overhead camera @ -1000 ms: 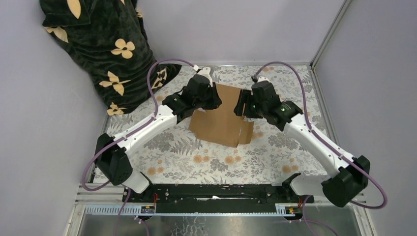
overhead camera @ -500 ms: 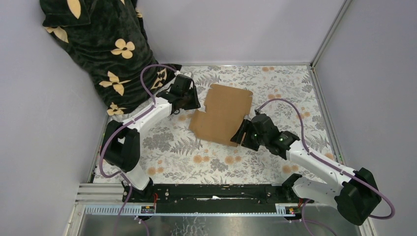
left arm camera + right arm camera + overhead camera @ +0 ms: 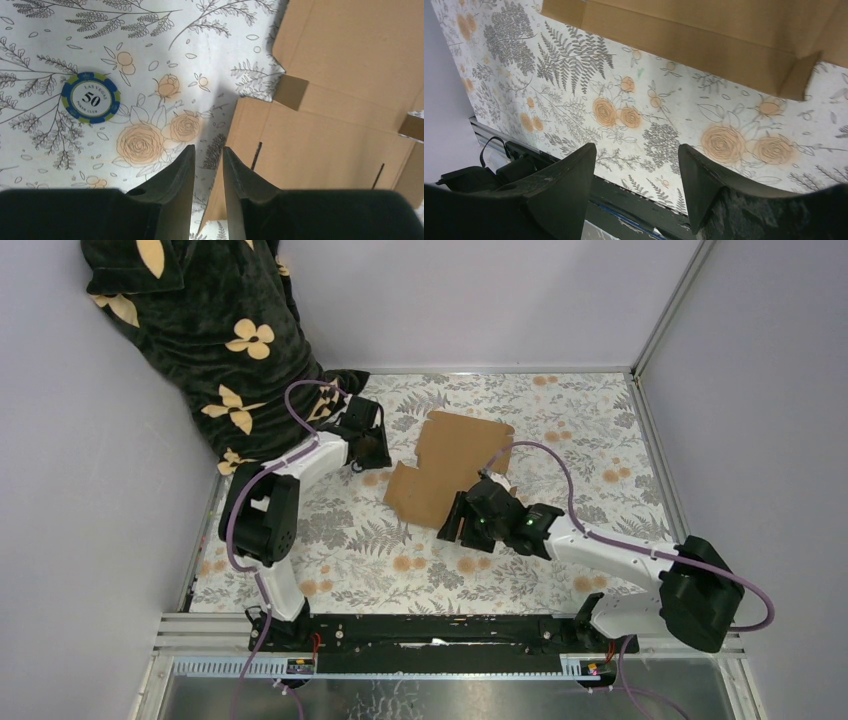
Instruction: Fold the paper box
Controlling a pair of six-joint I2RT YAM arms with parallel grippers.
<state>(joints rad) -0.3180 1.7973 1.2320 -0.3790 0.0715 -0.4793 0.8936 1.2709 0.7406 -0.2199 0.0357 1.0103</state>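
Where the flowered tabletop (image 3: 600, 430) runs toward the back wall, the paper box (image 3: 455, 455) lies as a flat brown cardboard sheet with its flaps and tabs spread out. It sits about midway between the two arms, a little toward the far side.

The left tool (image 3: 207, 150) is just beside the sheet's left edge. Its two dark fingers (image 3: 175, 175) are only a narrow slit apart, with nothing between them. From its own camera the slit lines up with the cardboard's edge, though I cannot tell whether a fingertip touches the board. A blue and yellow-green poker chip (image 3: 91, 97) marked 50 lies on the tabletop to the left of that tool, apart from the box.

The right tool (image 3: 636, 150) is at the sheet's near edge, jaws spread wide and empty. The cardboard's edge and a small corner tab (image 3: 796, 75) lie beyond its fingertips, with bare flowered surface below them. A dark cloth (image 3: 200, 330) patterned with pale flowers is heaped in the far left corner.
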